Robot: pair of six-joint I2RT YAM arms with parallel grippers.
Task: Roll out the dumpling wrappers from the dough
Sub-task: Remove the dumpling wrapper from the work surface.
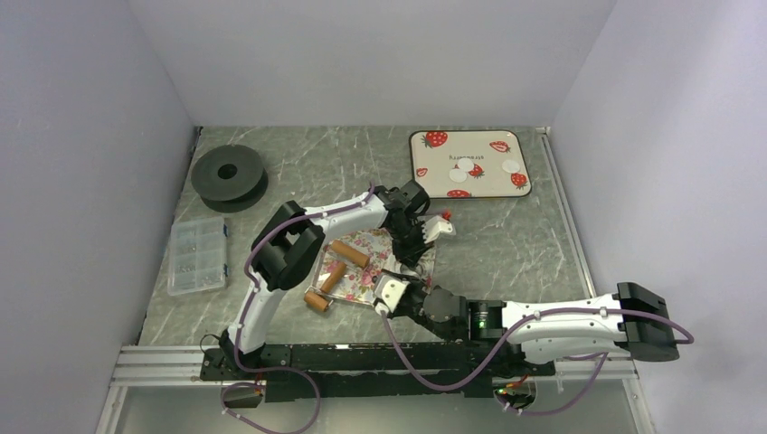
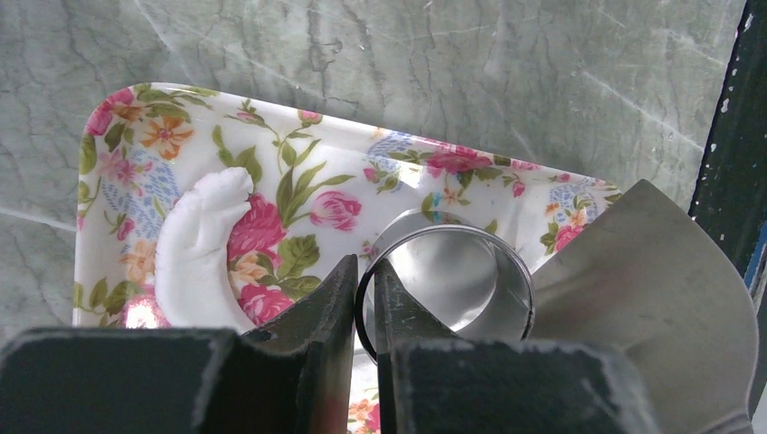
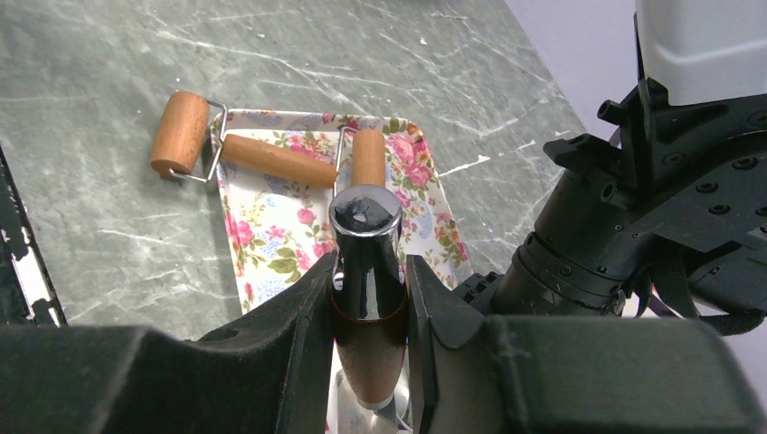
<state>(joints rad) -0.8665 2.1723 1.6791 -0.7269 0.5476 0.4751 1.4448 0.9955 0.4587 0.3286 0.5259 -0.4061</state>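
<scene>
The left jaws are nearly shut, pinching the thin wall of the metal ring cutter (image 2: 452,280), with one finger inside the ring and the other outside. The cutter stands on the floral tray (image 2: 271,145). Just beside it on that tray lies a curved white dough scrap (image 2: 190,262), apart from the ring. A shiny metal blade (image 2: 651,298) comes in from the right side of the left wrist view, its edge next to the cutter.

The right jaws are clamped on a dark brown handle (image 3: 365,262) with a polished metal cap, and both fingers press on its sides. Beyond it a wooden rolling pin (image 3: 276,160) lies across the far end of the floral tray, with one roller off the tray on the desk (image 1: 506,240).

The dumpling wrappers (image 1: 511,165), several white discs, lie on the strawberry tray (image 1: 479,143) at the far right of the desk, well apart from both jaws. At the far left sit a black spool (image 1: 228,172) and a clear parts box (image 1: 197,255).
</scene>
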